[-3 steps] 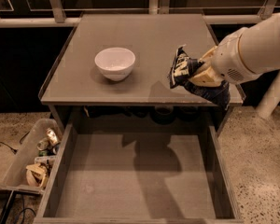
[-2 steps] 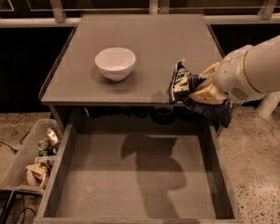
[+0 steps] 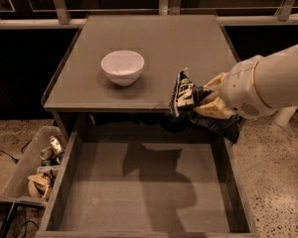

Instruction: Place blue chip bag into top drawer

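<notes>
My gripper comes in from the right on a thick white arm and is shut on the blue chip bag, a dark navy crinkly bag with white lettering. The bag hangs in the air over the front edge of the cabinet top, above the back right part of the top drawer. The drawer is pulled wide open, grey with a flat bottom and low side walls. Part of the bag trails dark below my gripper.
A white bowl stands on the grey cabinet top, left of the bag. A clear plastic bin of clutter sits on the floor left of the drawer. Speckled floor lies on both sides.
My gripper has carried the bag forward and slightly left, from above the cabinet top's right side to over its front edge, nearer the drawer.
</notes>
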